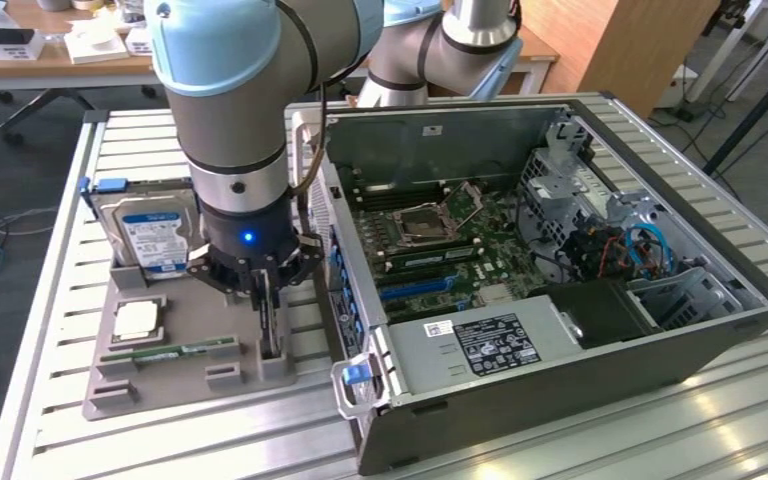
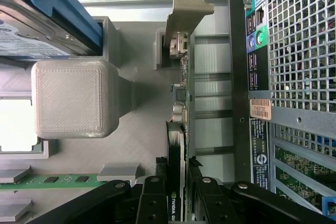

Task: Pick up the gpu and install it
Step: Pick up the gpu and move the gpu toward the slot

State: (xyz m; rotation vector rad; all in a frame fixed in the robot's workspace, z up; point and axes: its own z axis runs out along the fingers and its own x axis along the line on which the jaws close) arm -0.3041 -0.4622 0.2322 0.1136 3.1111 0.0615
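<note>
Gripper (image 1: pixel 272 292) lowered straight over the gpu (image 1: pixel 273 335), fingers (image 2: pixel 152 200) pinched against both flat faces, grasping the card near one end. Card standing on edge in a narrow slot of the grey fixture tray (image 1: pixel 184 300), along the tray edge beside the open computer case (image 1: pixel 558 390), toward the tray's corner closest in the exterior view. Upright stance probably meant to offer the thin edge to a vertical grip and a straight lift. Thin, flat, dark-faced, with a brownish circuit board carrying small components on the other side. Silver metal bracket (image 2: pixel 189 3) at the end away from the fingers. Hard drive (image 1: pixel 152 235) and green memory stick (image 1: pixel 171 352) seated elsewhere on the tray, apart.
</note>
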